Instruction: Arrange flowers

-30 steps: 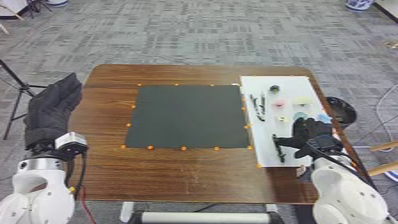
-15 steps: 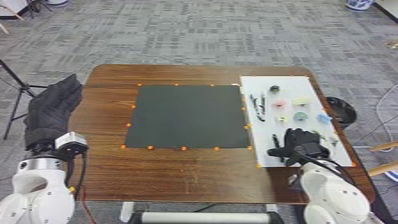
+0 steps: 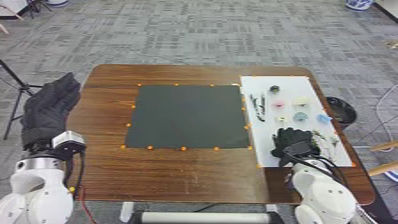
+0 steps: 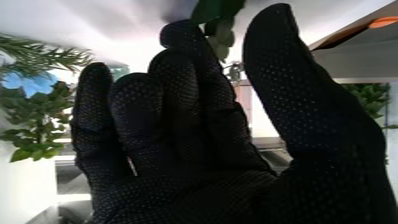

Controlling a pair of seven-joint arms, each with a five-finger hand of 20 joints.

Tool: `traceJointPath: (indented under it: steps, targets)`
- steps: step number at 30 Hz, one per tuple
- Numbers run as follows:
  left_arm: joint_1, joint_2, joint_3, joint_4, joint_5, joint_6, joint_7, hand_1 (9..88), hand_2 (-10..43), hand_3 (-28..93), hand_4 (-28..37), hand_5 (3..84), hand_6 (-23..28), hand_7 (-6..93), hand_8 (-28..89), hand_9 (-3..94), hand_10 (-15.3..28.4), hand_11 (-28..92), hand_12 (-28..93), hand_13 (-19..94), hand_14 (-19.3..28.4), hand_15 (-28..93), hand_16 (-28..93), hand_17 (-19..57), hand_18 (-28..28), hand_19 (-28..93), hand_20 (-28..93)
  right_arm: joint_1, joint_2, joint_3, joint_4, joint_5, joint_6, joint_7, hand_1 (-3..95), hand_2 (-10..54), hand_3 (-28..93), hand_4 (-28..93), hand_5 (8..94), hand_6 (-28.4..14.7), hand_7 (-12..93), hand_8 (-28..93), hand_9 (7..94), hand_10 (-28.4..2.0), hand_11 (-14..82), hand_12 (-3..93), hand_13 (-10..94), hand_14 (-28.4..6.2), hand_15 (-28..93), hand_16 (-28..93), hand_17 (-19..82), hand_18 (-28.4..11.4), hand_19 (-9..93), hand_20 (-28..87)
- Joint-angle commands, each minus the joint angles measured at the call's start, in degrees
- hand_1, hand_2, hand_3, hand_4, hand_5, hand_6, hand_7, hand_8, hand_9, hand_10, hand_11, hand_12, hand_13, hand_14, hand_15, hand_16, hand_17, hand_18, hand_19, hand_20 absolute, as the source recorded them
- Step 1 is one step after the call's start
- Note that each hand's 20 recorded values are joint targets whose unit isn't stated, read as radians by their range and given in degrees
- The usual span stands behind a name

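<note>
In the head view my right hand (image 3: 292, 140) is over the lower part of the white board (image 3: 272, 88), covering the stem pieces there. My right hand (image 4: 182, 120) has its fingers and thumb extended in the right wrist view, with green leaves (image 4: 216, 19) at its fingertips; I cannot tell whether they touch. A blue flower (image 4: 31, 83) with foliage stands beside it. On the board lie a pink flower (image 3: 279, 104), a pale yellow one (image 3: 302, 101), a teal one (image 3: 300, 116) and dark branches (image 3: 258, 107). My left hand (image 3: 55, 102) is held up at the table's left side, fingers straight.
A dark grey mat (image 3: 188, 116) with orange markers round its edge lies on the brown table (image 3: 200, 172), left of the board. A black round container (image 3: 343, 112) is just off the table's right edge. A tripod (image 3: 19, 90) stands at the far left.
My right hand has moved left and a little down across the board, uncovering the teal and blue flowers and some stems at the right edge. The left arm has barely moved.
</note>
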Motion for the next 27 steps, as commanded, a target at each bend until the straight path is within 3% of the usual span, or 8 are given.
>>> traceJointPath:
  steps: [1, 3, 6, 14, 20, 24, 27]
  targets:
    - [-0.04, 0.55, 1.13, -0.16, -3.5, 1.5, 3.45, 27.1, 14.2, 74, -28.3, 48.8, 9.8, 11.0, -9, 35.9, 16.0, 21, 6, 24, 15.9, 25, -6, -6.4, 13.8, 38, 6, -1.77, -1.83, -1.81, 4.2, 2.99, -4.0, -1.22, 53.3, -9.5, 62, -28, 64.9, -1.9, 40, 13, 60.1, -14.0, 54.9, 53.6, 55, -16.9, 75, 46, 25, -24.4, 73, 40]
    - [-0.17, 0.64, 1.22, -0.19, -4.35, 0.98, 3.99, 27.1, 14.3, 74, -28.3, 49.8, 9.7, 11.3, -9, 37.1, 15.7, 22, 6, 25, 15.8, 25, -6, -6.2, 13.9, 39, 6, -1.9, -1.97, -1.78, 4.86, 1.78, -3.08, -0.86, 55.3, -9.5, 62, -28, 65.2, -1.2, 42, 13, 61.9, -12.6, 51.0, 59.1, 56, -16.4, 75, 46, 26, -24.1, 73, 40]
    - [-0.21, 0.69, 1.07, -0.21, -4.99, 0.55, 3.48, 27.2, 14.5, 74, -28.3, 50.4, 9.7, 11.5, -9, 38.0, 15.7, 22, 6, 26, 15.9, 25, -6, -6.1, 14.1, 39, 6, -1.79, -1.76, -1.79, 5.37, 1.94, -3.47, 0.0, 56.1, -9.5, 65, -28, 65.7, -0.3, 45, 14, 63.8, -11.6, 49.0, 62.2, 57, -16.2, 75, 46, 27, -24.1, 74, 40]
    - [0.03, 0.83, 0.58, -0.12, -5.93, 0.07, 3.19, 27.1, 14.5, 74, -28.3, 50.4, 9.7, 11.3, -9, 38.0, 15.7, 22, 6, 26, 15.9, 26, -6, -6.0, 14.1, 39, 6, -2.22, -1.65, -0.61, 3.41, 4.23, -1.26, 2.92, 56.5, -9.5, 68, -28, 62.8, 1.4, 62, 13, 66.6, -9.8, 45.2, 65.0, 58, -14.9, 75, 45, 29, -23.8, 75, 40]
    - [1.01, 0.51, 0.09, -0.42, -8.67, 0.27, 3.98, 27.0, 14.4, 74, -28.3, 50.3, 9.7, 11.1, -9, 37.9, 15.7, 22, 6, 26, 16.0, 26, -6, -6.1, 14.2, 39, 6, -0.54, -0.81, -0.37, 1.0, 5.2, 4.56, 6.36, 54.9, -9.5, 70, -25, 62.7, 1.2, 64, 12, 69.5, -9.6, 40.5, 62.7, 60, -13.2, 71, 45, 32, -22.9, 75, 39]
    - [1.62, 0.42, -0.1, -0.56, -8.9, 0.03, 3.99, 27.1, 14.6, 75, -28.2, 50.3, 9.7, 11.2, -9, 37.8, 15.7, 22, 6, 26, 16.0, 26, -6, -6.1, 14.2, 39, 6, 0.94, 0.31, -0.81, -0.68, 6.29, 7.86, 7.48, 54.0, -9.5, 70, -21, 62.4, 1.0, 66, 10, 72.6, -9.4, 35.1, 61.0, 63, -11.5, 66, 45, 33, -23.1, 76, 37]
    - [1.99, 0.38, -0.17, -0.36, -11.17, -0.81, 4.3, 27.4, 14.9, 76, -28.2, 50.3, 9.7, 11.1, -9, 37.8, 15.7, 21, 6, 26, 16.0, 26, -6, -6.1, 14.2, 39, 6, 2.97, 1.22, -1.78, -1.49, 8.81, 10.34, 7.86, 53.7, -9.5, 70, -21, 62.2, 0.9, 66, 10, 74.0, -9.3, 33.1, 61.0, 65, -10.3, 64, 45, 34, -23.2, 76, 36]
